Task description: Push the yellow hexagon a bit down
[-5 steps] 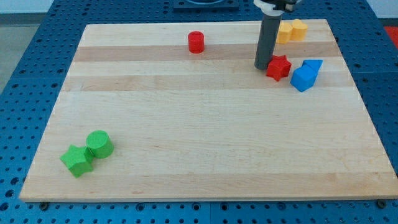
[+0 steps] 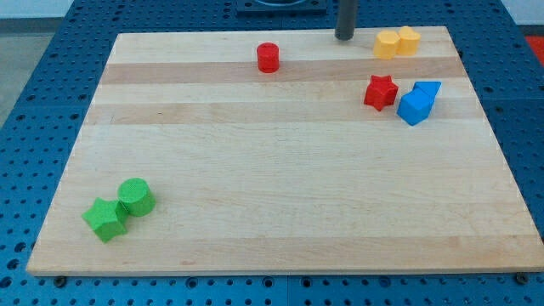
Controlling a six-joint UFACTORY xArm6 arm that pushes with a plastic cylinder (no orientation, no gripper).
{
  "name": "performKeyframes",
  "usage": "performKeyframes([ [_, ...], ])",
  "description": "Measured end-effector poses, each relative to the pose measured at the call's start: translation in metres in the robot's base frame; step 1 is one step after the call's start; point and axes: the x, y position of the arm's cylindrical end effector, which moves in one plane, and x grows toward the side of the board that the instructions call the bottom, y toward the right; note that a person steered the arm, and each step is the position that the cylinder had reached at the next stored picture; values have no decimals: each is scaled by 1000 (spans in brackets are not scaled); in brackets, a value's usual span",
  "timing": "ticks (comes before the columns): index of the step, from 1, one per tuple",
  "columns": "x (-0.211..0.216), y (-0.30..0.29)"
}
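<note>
Two yellow blocks sit touching at the board's top right: one [image 2: 388, 43] on the left and one [image 2: 409, 39] on the right; I cannot tell which one is the hexagon. My tip [image 2: 344, 37] stands at the board's top edge, a short way to the left of the yellow pair and apart from it. The rod rises out of the view's top.
A red star [image 2: 381, 92] lies below the yellow blocks, with two touching blue blocks [image 2: 417, 103] at its right. A red cylinder [image 2: 269, 57] sits at the top centre. A green star [image 2: 105, 219] and a green cylinder [image 2: 135, 196] touch at the bottom left.
My tip has moved up the view, from beside the red star's left to the board's top edge. No block has moved.
</note>
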Motion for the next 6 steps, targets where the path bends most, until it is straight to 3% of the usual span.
performKeyframes([
  [2, -1, 43],
  [6, 22, 45],
])
